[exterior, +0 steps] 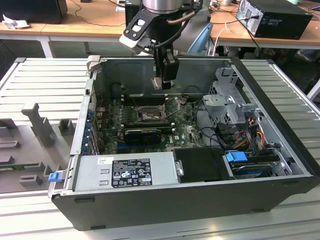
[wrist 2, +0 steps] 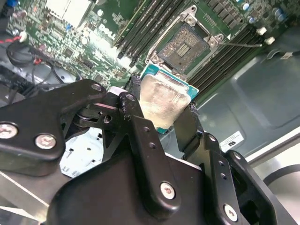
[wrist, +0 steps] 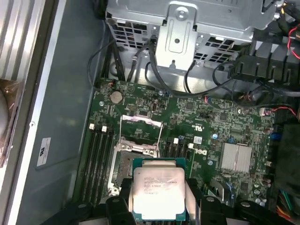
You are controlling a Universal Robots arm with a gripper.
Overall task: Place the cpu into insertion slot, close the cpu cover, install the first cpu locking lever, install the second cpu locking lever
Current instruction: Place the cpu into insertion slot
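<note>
My gripper (exterior: pixel 159 84) hangs inside the open computer case, above the motherboard (exterior: pixel 182 132). It is shut on the cpu (wrist 2: pixel 161 101), a flat square chip with a dull silver top and a green rim. In both wrist views the black fingers (wrist 2: pixel 136 101) clamp two opposite edges of the cpu (wrist: pixel 158 192). The insertion slot (wrist 2: pixel 185 46) lies bare on the board below, a short way off from the chip. In the first wrist view the slot (wrist: pixel 121 165) is partly hidden behind the chip. The cpu cover (wrist: pixel 138 148) stands raised at the slot's edge.
Memory slots (wrist: pixel 99 159) run along both sides of the socket. A metal drive cage (wrist: pixel 180 28) with cables, a heatsink (wrist: pixel 236 157) and the power supply (exterior: pixel 125 172) stand around the board. The case walls (exterior: pixel 200 67) close in the space.
</note>
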